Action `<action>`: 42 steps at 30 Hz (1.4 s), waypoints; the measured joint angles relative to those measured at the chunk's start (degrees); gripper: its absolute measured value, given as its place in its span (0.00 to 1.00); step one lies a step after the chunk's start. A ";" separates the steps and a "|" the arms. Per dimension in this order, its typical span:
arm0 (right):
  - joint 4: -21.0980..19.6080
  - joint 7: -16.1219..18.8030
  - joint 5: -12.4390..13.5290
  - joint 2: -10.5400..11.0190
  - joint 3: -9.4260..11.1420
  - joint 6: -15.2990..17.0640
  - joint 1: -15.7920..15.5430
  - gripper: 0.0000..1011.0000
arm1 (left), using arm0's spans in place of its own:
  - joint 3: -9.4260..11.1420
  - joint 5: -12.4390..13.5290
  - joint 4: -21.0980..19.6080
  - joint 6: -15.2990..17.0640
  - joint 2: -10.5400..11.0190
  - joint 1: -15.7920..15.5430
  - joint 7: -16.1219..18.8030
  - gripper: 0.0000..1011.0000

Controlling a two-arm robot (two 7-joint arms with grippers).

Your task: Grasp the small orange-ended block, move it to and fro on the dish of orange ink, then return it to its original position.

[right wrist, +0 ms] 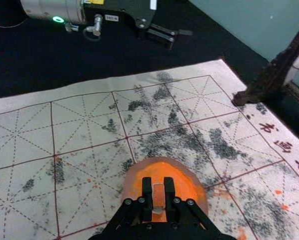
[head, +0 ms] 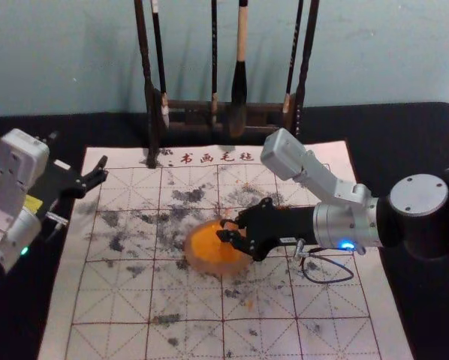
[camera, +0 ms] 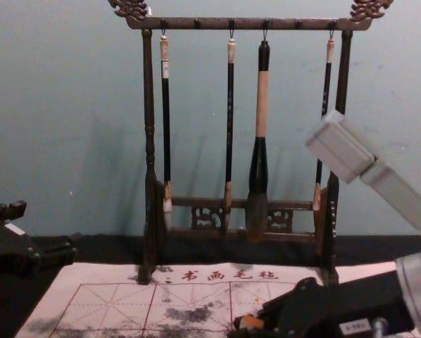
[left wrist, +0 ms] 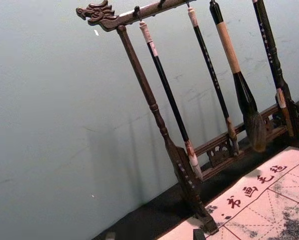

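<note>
My right gripper (head: 226,229) reaches in over the round dish of orange ink (head: 202,255) on the mat. In the right wrist view the right gripper (right wrist: 158,192) is shut on the small orange-ended block (right wrist: 158,194), which stands between its two fingers over the dish (right wrist: 188,187). The block's lower part is hidden, so contact with the ink cannot be told. In the chest view the block (camera: 251,322) shows orange at the fingertips. My left gripper (head: 98,174) is parked at the left, its fingers apart with nothing between them.
A dark wooden rack (camera: 151,141) with several hanging brushes, one of them a thick brush (camera: 258,155), stands at the back edge of the mat. The gridded mat (head: 104,300) carries black ink smudges and small orange spots. A wall rises behind the rack.
</note>
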 joint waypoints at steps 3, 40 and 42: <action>0.29 0.17 0.00 -0.60 -0.52 -0.02 0.40 0.11 | 0.00 0.00 0.00 0.00 0.00 0.00 0.00 0.99; 4.46 -1.88 -1.36 -2.47 0.70 -0.47 2.50 0.11 | 0.00 0.00 0.00 0.00 0.00 0.00 0.00 0.99; 3.87 -1.83 -1.29 -2.06 0.82 -0.46 2.23 0.11 | 0.00 0.00 0.00 0.00 0.00 0.00 0.00 0.99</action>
